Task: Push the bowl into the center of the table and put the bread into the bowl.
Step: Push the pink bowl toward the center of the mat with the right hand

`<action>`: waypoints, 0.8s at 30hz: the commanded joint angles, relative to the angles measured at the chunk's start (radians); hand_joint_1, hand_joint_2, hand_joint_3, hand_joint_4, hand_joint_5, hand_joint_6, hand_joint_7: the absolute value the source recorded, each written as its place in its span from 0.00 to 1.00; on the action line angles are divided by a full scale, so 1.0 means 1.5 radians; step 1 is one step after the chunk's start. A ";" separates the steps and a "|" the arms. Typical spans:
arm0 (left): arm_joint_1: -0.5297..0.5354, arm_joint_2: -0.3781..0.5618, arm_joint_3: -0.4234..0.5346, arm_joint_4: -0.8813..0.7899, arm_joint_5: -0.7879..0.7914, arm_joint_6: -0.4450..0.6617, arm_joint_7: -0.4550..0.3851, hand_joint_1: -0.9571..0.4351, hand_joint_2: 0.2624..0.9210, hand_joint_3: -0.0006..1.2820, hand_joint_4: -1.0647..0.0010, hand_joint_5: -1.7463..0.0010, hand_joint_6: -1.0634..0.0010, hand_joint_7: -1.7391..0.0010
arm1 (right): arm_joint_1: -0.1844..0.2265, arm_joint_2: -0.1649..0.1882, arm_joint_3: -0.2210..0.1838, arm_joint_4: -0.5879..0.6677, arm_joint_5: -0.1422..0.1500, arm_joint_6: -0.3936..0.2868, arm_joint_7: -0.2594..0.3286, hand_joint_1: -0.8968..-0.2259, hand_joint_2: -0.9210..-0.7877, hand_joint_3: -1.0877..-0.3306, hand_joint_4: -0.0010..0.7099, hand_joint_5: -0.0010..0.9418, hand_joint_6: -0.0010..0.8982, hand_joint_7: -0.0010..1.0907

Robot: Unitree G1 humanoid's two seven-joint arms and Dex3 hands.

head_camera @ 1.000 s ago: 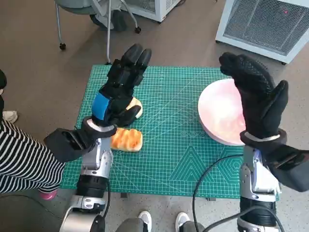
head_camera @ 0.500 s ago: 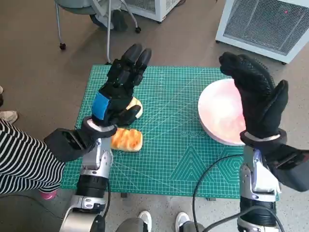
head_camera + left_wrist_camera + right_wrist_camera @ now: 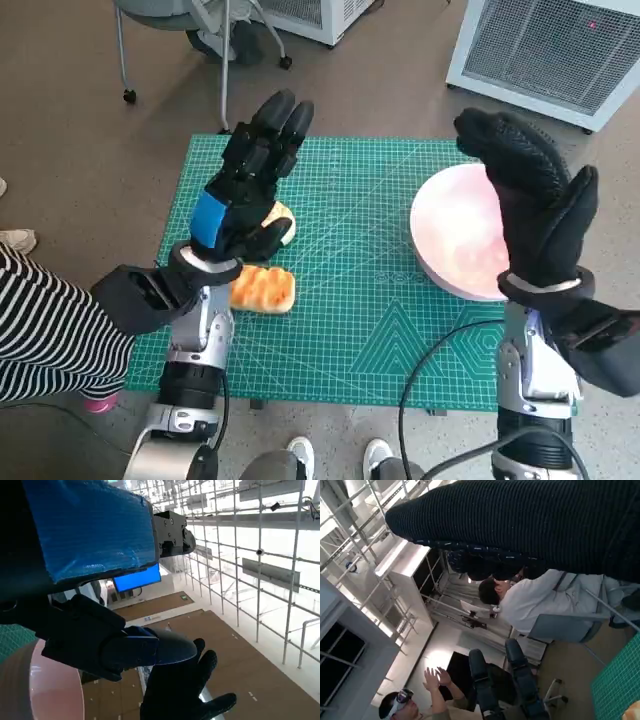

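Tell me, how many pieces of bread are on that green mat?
2. One orange-brown bread lies near the mat's left edge, just below the left hand. A second, paler bread peeks out from under that hand, mostly hidden. More could be hidden there.

Our left hand is black with blue tape on its back; our right hand wears a black knitted glove. Pale forearms, dark cuffs, one black cable.

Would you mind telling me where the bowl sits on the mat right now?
In the head view the bowl sits at the mat's right edge, partly hidden behind the raised right hand and far across from the bread.
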 commanded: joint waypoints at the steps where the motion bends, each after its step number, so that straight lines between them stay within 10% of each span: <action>1: -0.006 -0.003 -0.001 -0.013 -0.003 0.006 0.001 0.13 1.00 0.34 0.96 1.00 1.00 0.83 | 0.016 0.000 -0.002 0.001 0.005 0.011 -0.002 0.22 0.00 0.60 0.24 0.00 0.15 0.33; 24: -0.003 -0.001 0.002 -0.022 -0.008 0.017 -0.002 0.13 1.00 0.34 0.96 1.00 1.00 0.82 | 0.013 0.004 0.003 0.001 -0.003 0.009 -0.009 0.23 0.00 0.60 0.24 0.00 0.15 0.33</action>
